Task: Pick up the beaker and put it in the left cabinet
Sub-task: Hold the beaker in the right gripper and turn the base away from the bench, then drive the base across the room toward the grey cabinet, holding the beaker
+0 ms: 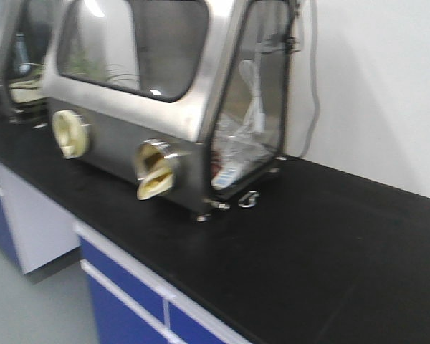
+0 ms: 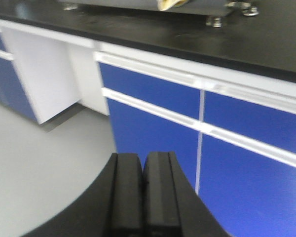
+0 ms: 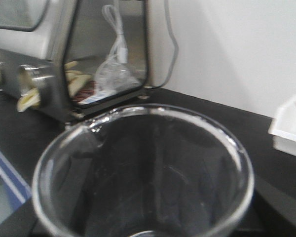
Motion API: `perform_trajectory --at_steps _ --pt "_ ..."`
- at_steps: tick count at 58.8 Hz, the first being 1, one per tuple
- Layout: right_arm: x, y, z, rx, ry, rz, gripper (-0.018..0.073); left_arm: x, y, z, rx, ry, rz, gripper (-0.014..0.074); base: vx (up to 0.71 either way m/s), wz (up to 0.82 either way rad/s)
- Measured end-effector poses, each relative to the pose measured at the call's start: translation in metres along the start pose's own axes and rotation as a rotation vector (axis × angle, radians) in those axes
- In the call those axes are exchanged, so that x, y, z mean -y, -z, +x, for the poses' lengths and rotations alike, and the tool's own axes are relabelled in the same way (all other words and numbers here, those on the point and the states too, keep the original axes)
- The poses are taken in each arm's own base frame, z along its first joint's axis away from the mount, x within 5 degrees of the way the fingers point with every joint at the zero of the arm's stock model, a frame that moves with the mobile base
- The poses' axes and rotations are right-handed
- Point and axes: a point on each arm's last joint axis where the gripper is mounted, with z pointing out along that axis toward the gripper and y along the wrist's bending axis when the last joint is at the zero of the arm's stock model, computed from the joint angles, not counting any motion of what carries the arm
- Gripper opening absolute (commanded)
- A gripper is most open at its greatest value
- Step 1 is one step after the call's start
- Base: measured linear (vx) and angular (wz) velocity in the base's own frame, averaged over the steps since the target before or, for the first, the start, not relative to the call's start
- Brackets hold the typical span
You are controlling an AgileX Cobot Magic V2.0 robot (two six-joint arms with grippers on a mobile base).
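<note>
Beaker (image 3: 143, 173) fills the right wrist view, mouth up, over the black table (image 3: 222, 111). Right pincer's fingers are hidden; we judge it grasping the glass. Left pincer (image 2: 144, 163) clenched, empty. Light, slick, brittle: we'd grip mid-wall, gently.

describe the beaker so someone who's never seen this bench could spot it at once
Find the steel glove box on the black countertop against the white wall. In front of it, filling the right wrist view, is the beaker, its open mouth toward the camera. It alone is clear round glass with a pour spout, unlike the white bin.
</note>
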Motion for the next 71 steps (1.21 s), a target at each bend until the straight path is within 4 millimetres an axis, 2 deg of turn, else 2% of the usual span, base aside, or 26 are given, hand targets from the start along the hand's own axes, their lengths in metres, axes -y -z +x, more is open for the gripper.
perform_trajectory --at_steps 36,71 --pt "0.0 0.0 0.0 0.0 0.0 0.0 -0.0004 0.0 0.0 0.0 0.0 0.0 0.0 0.0003 -0.02 0.73" --pt "0.0 0.0 0.0 0.0 0.0 0.0 -0.0004 0.0 0.0 0.0 0.0 0.0 0.0 0.0003 0.22 0.5"
